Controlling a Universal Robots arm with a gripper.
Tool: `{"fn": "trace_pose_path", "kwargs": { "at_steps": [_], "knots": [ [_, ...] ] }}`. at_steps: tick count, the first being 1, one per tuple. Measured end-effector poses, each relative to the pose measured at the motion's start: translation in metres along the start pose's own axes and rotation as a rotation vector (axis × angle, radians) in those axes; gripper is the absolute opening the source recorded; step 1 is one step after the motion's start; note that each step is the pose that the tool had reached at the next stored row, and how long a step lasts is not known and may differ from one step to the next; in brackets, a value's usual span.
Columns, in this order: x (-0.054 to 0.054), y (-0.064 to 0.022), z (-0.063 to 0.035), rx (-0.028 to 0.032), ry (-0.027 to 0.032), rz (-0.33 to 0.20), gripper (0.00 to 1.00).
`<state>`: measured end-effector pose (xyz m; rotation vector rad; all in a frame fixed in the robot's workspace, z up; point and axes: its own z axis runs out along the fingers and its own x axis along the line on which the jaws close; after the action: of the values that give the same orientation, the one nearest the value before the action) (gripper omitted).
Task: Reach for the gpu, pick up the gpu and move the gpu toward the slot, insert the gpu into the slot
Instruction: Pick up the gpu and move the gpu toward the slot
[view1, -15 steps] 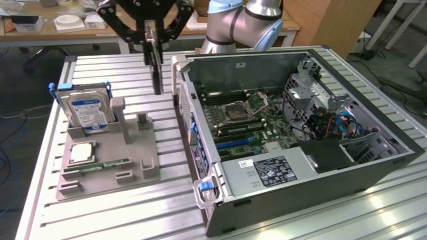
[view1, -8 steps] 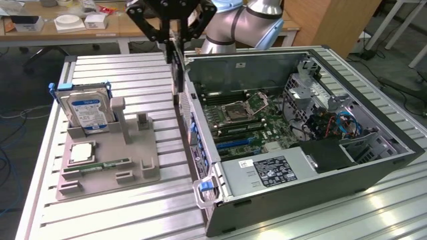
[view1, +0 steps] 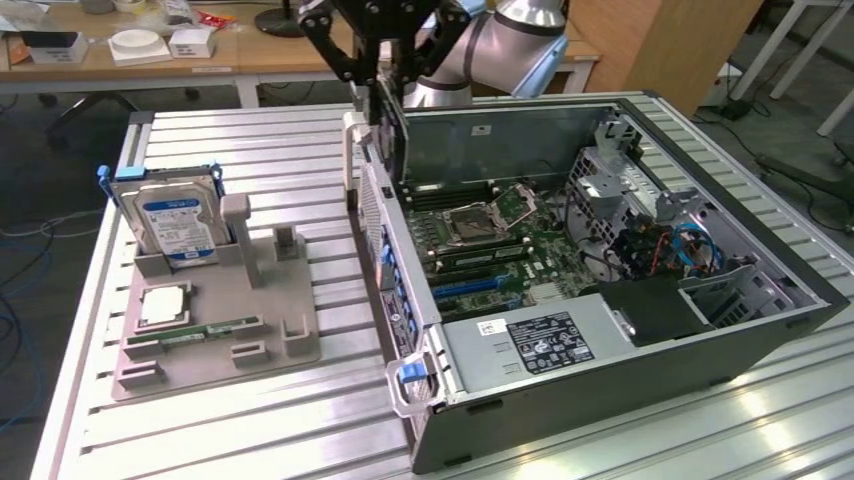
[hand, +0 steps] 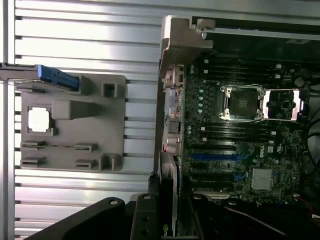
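Gripper (hand: 170, 227) clamps gpu (hand: 168, 185); card hangs, long axis vertical, at case (view1: 601, 375) rear wall.

Cropped at the exterior view's upper edge: gripper (view1: 388, 72) body and arm (view1: 514, 40). Presented at a slant in the grip: gpu (view1: 390, 120), one face partly hidden, fan cooler and bracket indiscernible. Cropped by the frame edge in the wrist view: gpu, hard drive (hand: 55, 78). Too small to read: power supply label (view1: 550, 342).
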<state>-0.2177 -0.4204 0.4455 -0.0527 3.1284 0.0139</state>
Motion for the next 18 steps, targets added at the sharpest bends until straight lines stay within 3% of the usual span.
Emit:
{"fn": "trace_pose_path", "kwargs": {
  "at_steps": [7, 18],
  "knots": [
    [-0.025, -0.0008, 0.0005, 0.0000, 0.0000, -0.003, 0.27],
    [-0.053, -0.0018, 0.0018, -0.0001, 0.0000, -0.006, 0.27]
  ]
}}
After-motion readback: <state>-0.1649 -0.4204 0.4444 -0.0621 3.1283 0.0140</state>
